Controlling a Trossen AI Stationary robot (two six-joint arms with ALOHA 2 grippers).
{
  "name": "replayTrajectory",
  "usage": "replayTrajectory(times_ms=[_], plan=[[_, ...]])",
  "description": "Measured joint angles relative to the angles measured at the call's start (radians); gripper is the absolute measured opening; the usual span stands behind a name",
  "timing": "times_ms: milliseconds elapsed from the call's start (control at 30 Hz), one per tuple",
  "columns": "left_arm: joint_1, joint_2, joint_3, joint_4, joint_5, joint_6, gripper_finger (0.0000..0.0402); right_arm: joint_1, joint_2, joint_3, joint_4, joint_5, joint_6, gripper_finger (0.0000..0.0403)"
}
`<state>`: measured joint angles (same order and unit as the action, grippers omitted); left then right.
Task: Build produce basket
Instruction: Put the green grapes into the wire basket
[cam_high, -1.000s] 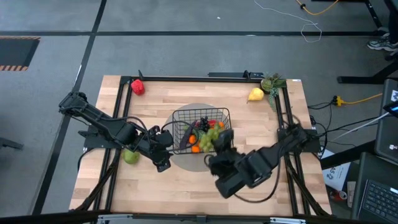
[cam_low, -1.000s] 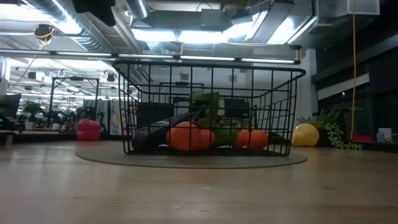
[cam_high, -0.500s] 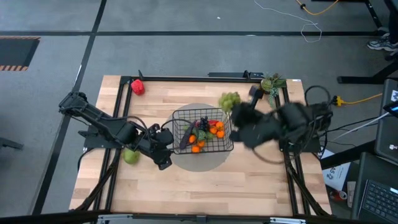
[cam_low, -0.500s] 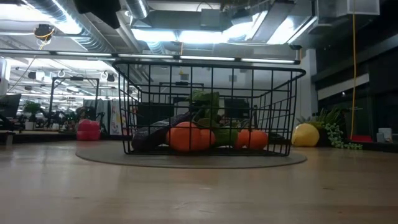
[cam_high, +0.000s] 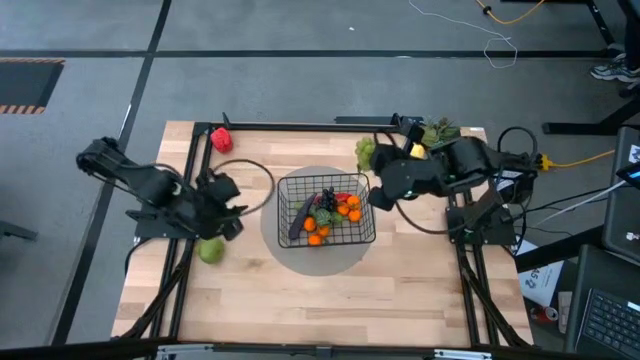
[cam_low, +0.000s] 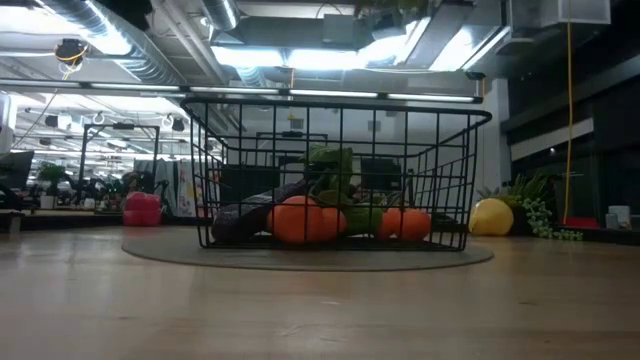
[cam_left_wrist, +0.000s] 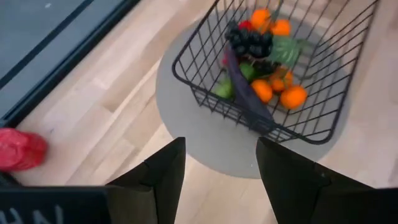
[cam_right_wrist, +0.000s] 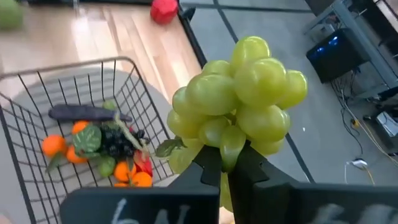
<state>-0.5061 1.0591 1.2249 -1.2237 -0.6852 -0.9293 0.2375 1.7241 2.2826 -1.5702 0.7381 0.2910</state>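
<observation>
Since the earlier frames, right hand (cam_right_wrist: 225, 163) has swung from the near side of the basket (cam_high: 327, 208) up over its far right corner, carrying the green grapes (cam_high: 367, 155) out with it; left hand (cam_high: 228, 196) has drawn back leftward, away from the basket's left rim.

Near to far on the worktop (cam_high: 260, 295):
- Near portion of the boards is bare wood.
- Green apple (cam_high: 210, 250) lies at the left edge, just under the left arm.
- Basket sits upright at centre on a round grey mat (cam_high: 345, 257). Inside: oranges (cam_left_wrist: 293, 96), purple grapes (cam_left_wrist: 250, 43), an eggplant (cam_left_wrist: 244, 93) lying along the left side, something red at the far right corner, green pieces between.
- Left hand hovers just left of the mat, fingers (cam_left_wrist: 165, 171) apart, nothing between them.
- Right hand hangs beyond the basket's far right corner, fingers clenched on the stem end of the green grapes; the bunch is clear of the basket.
- Yellow pear (cam_low: 491, 216) is at the far right, partly hidden by the right arm from above.
- Red pepper (cam_high: 221, 139) lies at the far left corner, well apart from the basket.
</observation>
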Motion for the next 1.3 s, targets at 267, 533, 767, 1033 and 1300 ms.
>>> replayTrajectory(times_ms=[267,533,767,1033,1300], plan=[[0.002,-0.260,-0.150,-0.001,-0.197,-0.135,0.0192,-0.037,0.001,-0.150,0.005,-0.050,0.015,0.0004],[0.077,-0.400,-0.270,0.083,-0.881,-0.273,0.0192,-0.085,0.001,-0.281,0.203,-0.198,-0.110,0.0005],[0.202,-0.454,-0.255,0.085,-0.887,-0.279,0.0192,-0.106,0.002,-0.389,0.465,-0.433,-0.308,0.0005],[0.362,-0.401,-0.255,0.125,-0.887,-0.457,0.0192,-0.155,0.001,-0.472,0.479,-0.522,-0.339,0.0005],[0.556,-0.258,-0.257,0.139,-0.868,-0.447,0.0192,-0.203,0.002,-0.491,0.518,-0.523,-0.382,0.0005]])
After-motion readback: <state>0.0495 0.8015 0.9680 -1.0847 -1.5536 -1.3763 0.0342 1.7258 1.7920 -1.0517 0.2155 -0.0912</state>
